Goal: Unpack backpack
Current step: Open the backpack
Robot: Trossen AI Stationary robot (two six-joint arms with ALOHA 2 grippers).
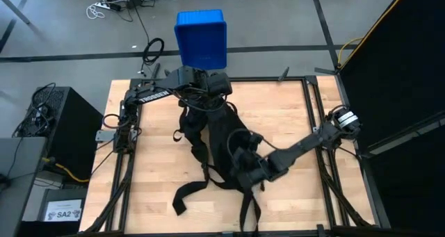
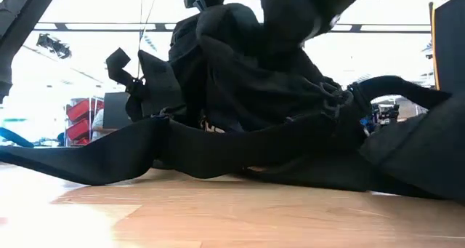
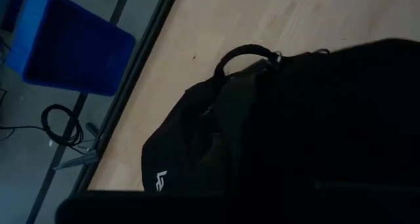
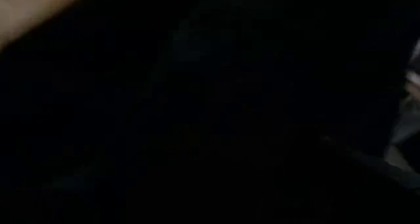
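Lying at the centre of the wooden table [image 1: 292, 119] — the black backpack [image 1: 212, 136], straps trailing toward six o'clock. Pressing into its twelve o'clock end, the left gripper [image 1: 208, 84], fingers closed; what they are pinching, impossible to tell. Hovering over the five o'clock end, the right gripper [image 1: 247, 169] — spread unclear. Sitting beyond twelve o'clock, a blue crate [image 1: 201, 37].

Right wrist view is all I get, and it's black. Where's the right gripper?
Observer: The high view shows the right gripper on the near end of the backpack, among the straps.
Operator: Left arm?
Observer: The left gripper is at the backpack's far end.
Operator: Where's the bin?
Observer: The blue crate stands off the table, just past its far edge and behind the left gripper.
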